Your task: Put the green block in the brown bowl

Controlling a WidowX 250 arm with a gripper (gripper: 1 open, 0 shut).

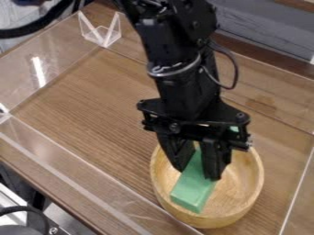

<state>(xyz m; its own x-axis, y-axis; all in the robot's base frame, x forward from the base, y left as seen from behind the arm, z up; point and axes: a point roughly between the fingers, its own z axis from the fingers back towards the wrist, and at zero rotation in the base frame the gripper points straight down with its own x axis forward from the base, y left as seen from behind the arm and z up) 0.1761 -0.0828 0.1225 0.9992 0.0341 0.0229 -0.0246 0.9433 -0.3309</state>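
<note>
The brown bowl [241, 200] sits on the wooden table at the lower right, round with a thick light rim. Inside it the green block [192, 187] stands tilted, its lower end down in the bowl and its upper end between my fingers. My black gripper [203, 158] comes down from above and is shut on the block's upper part. The arm hides the bowl's far rim.
A clear acrylic wall [50, 138] runs around the table along the left and front. A small clear stand [101, 32] sits at the back left. Bare wooden tabletop [98, 101] lies left of the bowl.
</note>
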